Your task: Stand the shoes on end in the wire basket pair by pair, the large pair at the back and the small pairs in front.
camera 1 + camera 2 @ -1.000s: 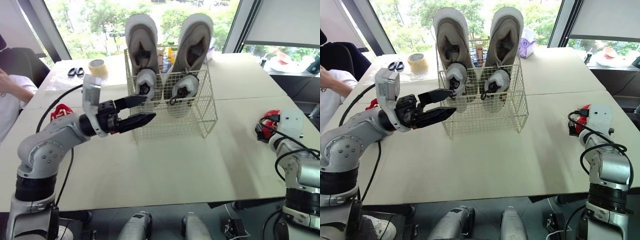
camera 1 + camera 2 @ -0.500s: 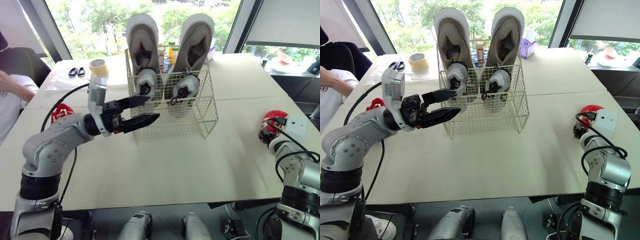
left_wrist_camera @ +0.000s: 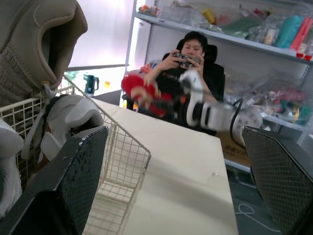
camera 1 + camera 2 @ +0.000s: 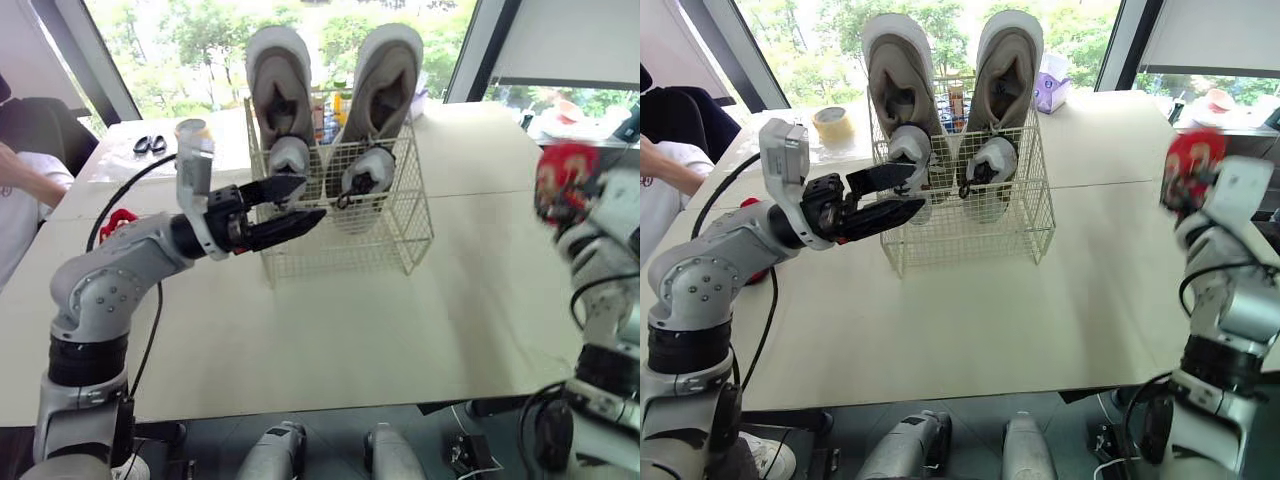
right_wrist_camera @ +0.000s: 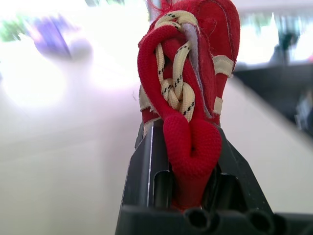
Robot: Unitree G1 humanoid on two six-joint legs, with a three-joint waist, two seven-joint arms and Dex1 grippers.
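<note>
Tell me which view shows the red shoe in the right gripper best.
Right wrist view: the red shoe is close, laces plain, clamped in the right gripper. Eye views show it small, above the table; left wrist view, distant.

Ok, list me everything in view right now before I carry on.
Wire basket: one, white, table centre.
Large shoes: two, beige, on end, basket's back.
Small shoes: two, white-grey, on end before them.
Red shoe: one, raised at right.
Red item: one, likely its mate, table's left.
Tape roll: one, tan, far left.
Scissors: one pair, black, beside the tape.
Tissue box: one, purple, behind basket.
Person's sleeve: one, white, left edge.
Left jaws: black, open, by basket's front left.
Right jaws: shut on red shoe.
</note>
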